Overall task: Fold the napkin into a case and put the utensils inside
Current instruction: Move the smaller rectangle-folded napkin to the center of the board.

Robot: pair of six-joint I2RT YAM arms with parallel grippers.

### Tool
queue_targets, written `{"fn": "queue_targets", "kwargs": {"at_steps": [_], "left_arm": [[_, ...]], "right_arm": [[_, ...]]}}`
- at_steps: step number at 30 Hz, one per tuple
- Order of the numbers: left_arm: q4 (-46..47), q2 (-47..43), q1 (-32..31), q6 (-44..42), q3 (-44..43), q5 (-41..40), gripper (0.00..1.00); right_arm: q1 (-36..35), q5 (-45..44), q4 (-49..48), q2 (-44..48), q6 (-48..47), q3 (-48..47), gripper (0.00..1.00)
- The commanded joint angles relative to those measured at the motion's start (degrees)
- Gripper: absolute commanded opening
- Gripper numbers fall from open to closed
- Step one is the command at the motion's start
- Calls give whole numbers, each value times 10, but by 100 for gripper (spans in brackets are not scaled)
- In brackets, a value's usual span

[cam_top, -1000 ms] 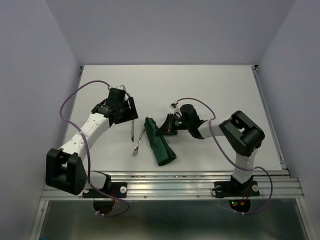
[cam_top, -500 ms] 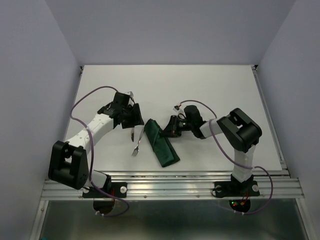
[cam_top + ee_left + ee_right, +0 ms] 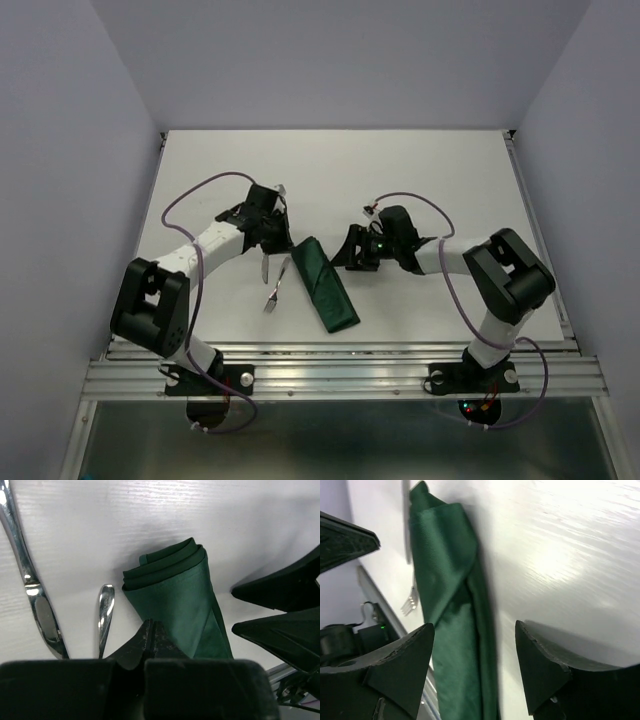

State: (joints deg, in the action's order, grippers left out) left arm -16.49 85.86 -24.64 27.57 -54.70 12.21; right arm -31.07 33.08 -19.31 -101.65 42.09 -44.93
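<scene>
Just left of napkin (image 3: pixel 325 285), fork (image 3: pixel 278 284), knife (image 3: pixel 264 270)

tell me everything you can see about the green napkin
The napkin is dark green woven cloth, folded lengthwise into a narrow, layered strip. It lies flat on the white table, running diagonally between the two arms. Its far end shows several stacked folded edges, and a diagonal flap crosses the top. The left gripper, fingers closed, meets its left edge; whether it pinches cloth is unclear. The right gripper stands open, facing its right side. The fork lies just beside it, apart.
</scene>
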Motion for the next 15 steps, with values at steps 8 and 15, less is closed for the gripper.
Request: {"fn": "queue_targets", "kwargs": {"at_steps": [8,15], "left_arm": [[47,70,-24,5,-50,14,0],[57,134,-23,7,-85,-3,0]], "right_arm": [[-98,-214,269,166,-98,12,13],[-207,-276,309,191,-18,26,8]]}}
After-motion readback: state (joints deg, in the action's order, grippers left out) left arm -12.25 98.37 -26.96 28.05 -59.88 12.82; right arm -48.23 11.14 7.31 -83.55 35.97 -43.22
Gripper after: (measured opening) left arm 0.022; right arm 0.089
